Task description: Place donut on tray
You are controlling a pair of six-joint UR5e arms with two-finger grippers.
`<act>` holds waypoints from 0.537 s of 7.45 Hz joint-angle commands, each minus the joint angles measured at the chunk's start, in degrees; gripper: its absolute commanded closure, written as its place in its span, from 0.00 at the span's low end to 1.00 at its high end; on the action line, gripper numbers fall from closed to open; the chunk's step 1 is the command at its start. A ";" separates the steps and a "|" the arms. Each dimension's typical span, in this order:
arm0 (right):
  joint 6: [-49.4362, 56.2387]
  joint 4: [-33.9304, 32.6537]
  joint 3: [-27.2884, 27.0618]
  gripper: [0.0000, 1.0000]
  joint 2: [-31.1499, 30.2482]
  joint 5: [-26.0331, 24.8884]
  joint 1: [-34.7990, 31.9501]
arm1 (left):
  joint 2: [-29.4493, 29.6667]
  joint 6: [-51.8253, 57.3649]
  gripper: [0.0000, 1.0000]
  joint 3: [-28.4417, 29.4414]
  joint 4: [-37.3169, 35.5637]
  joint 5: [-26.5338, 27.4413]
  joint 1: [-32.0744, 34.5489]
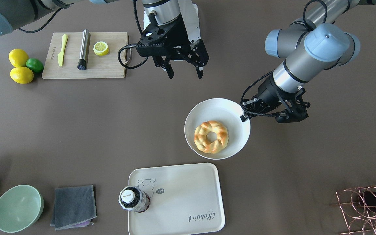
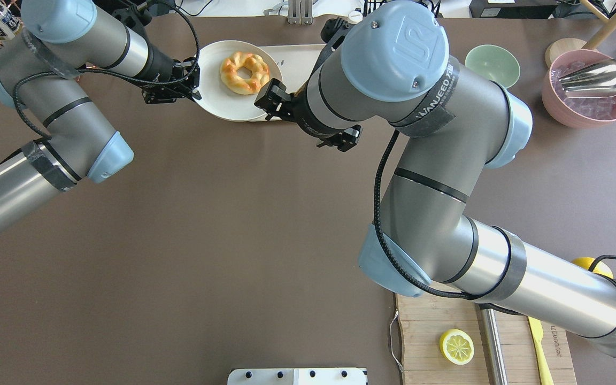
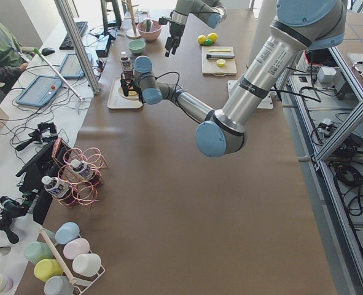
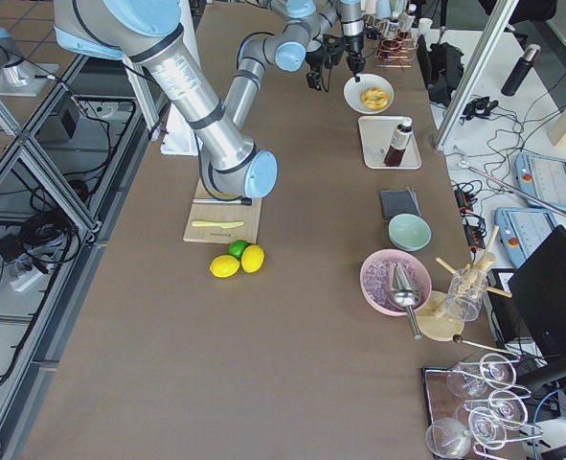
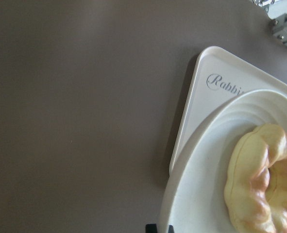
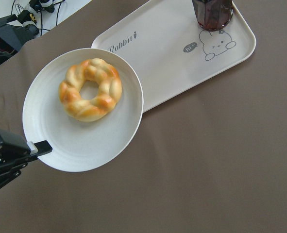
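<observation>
One donut [image 1: 211, 136] on white plate [image 1: 207, 109], plate rim pinched by left gripper [image 1: 244, 117], just beside tray [image 1: 188, 195] with dark bottle [image 1: 133, 199]. Right gripper [image 1: 184, 74] spread wide, holding nothing, above matte brown tabletop [image 1: 77, 130]. Cluttered desk [image 4: 522, 182] with cables beyond table's far edge.

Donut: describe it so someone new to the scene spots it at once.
Above the brown table, next to the cream tray, find the round white plate that the left pincer grips by the rim. The donut lies alone on that plate. It is a glossy braided ring with a hole, golden with orange-brown patches, unlike the flat lemon half on the cutting board.
</observation>
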State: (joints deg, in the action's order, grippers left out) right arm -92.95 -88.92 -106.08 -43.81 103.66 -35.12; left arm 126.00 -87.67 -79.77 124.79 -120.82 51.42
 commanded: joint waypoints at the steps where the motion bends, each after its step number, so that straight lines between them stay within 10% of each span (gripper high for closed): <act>1: 0.48 0.15 -0.88 0.00 -0.66 0.31 -0.48 | 7.65 -8.80 1.00 14.87 7.58 7.41 -0.88; 4: 0.49 0.07 -0.88 0.00 -0.66 0.40 -0.74 | 14.36 -14.10 1.00 22.81 9.23 13.76 -4.91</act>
State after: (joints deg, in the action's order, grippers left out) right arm -92.48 -88.84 -106.94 -44.46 103.98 -35.70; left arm 137.75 -99.26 -60.36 132.53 -109.75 48.52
